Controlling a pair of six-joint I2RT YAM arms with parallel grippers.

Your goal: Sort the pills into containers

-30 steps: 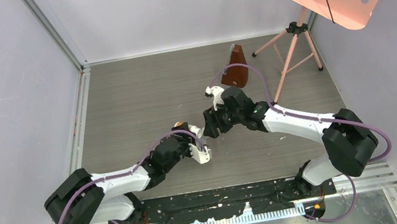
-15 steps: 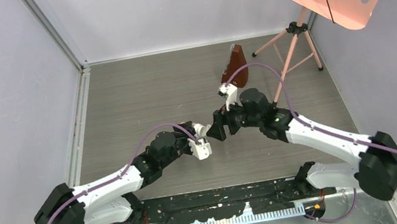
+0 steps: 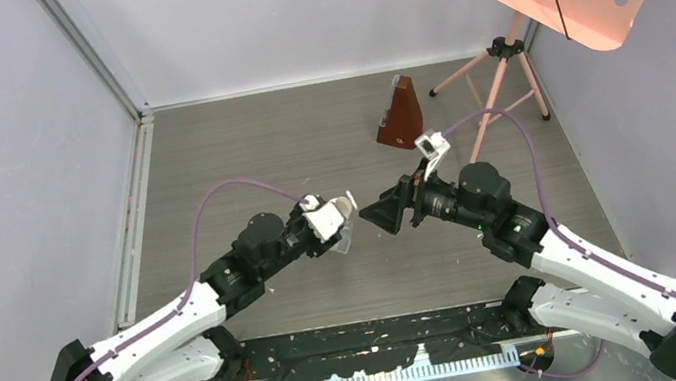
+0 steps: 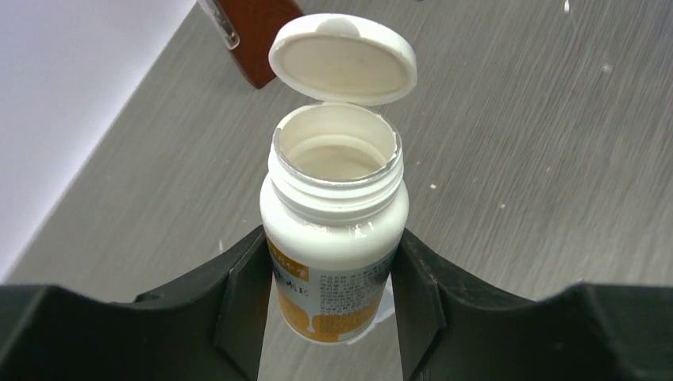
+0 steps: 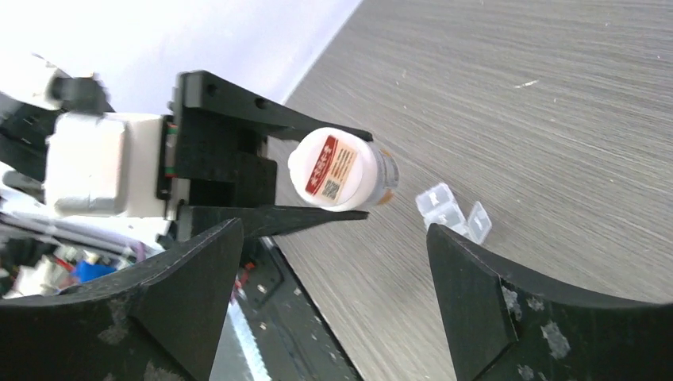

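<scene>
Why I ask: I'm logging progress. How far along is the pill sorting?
Done: the cap of the pill bottle is flipped open. In hand: the left gripper grips the bottle off the table; the right gripper is open and empty. Left: the container lies on the table, lids up, no pills visible in it, so pouring and sorting remain.

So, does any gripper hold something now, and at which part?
The left gripper holds the white pill bottle by its labelled body, below the neck; its flip lid is open. The right gripper is open and holds nothing.
</scene>
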